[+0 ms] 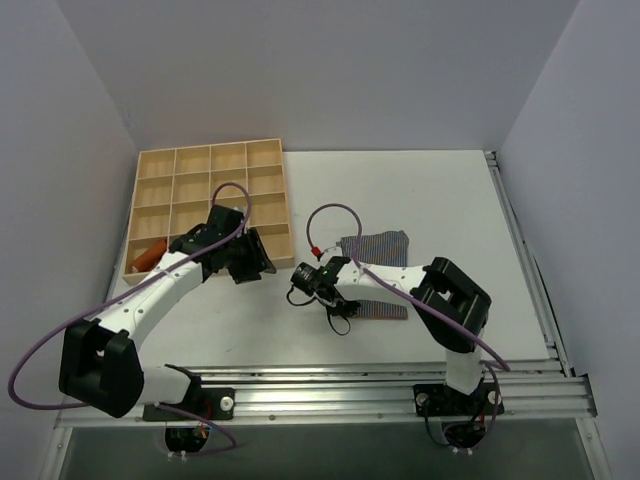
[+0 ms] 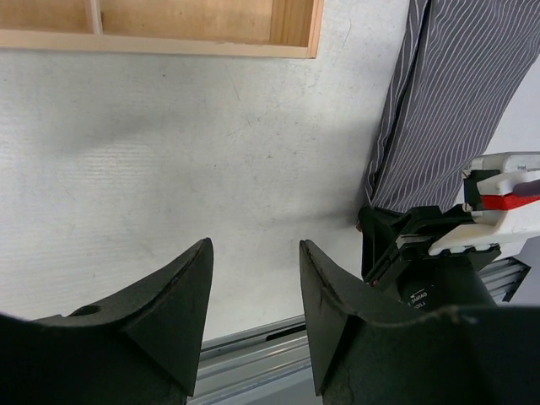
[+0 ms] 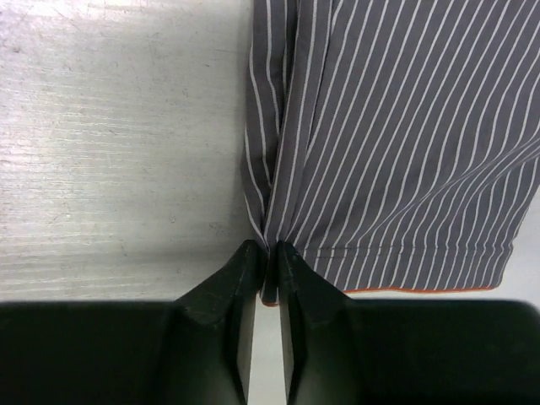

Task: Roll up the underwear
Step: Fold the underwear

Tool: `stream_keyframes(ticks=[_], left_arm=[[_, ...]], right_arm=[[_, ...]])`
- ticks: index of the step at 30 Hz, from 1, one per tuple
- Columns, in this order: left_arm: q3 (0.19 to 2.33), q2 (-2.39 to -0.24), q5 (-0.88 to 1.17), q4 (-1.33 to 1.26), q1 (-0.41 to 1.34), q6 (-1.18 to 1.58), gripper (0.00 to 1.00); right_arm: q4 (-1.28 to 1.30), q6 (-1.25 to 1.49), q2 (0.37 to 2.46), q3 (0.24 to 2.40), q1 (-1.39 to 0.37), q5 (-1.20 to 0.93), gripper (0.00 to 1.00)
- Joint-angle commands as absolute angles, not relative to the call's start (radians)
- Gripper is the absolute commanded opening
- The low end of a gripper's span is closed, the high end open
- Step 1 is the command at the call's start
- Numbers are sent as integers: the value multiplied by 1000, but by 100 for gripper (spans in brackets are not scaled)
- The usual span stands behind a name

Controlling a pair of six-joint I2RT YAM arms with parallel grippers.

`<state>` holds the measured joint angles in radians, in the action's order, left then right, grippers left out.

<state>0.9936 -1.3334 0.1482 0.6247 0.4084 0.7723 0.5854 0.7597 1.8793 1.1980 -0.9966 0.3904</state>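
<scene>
Your light is soft and even from overhead, bright on the white table (image 1: 420, 190). Faint shadows pool under the right arm (image 1: 385, 278) just beside the underwear (image 3: 396, 126). In your right wrist view its stripes are crisp; the right gripper (image 3: 268, 257) below it reads black, nearly featureless. Left of it, your left wrist view shows broad grey shadow.
</scene>
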Motion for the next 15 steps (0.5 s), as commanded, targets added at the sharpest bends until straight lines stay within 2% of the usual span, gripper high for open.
stream_keyframes(ticks=[1, 3, 8, 15], left_arm=[[1043, -1359, 173, 614, 393, 752, 54], [1101, -1400, 169, 646, 393, 750, 53], [1227, -1528, 193, 713, 420, 778, 53], [1302, -1650, 203, 675, 495, 920, 54]], right_arm=[[632, 769, 1852, 1171, -1000, 416, 8], [600, 776, 1813, 1126, -1005, 390, 0], [510, 822, 1714, 1011, -1055, 361, 0], [405, 930, 1620, 876, -1107, 293, 0]])
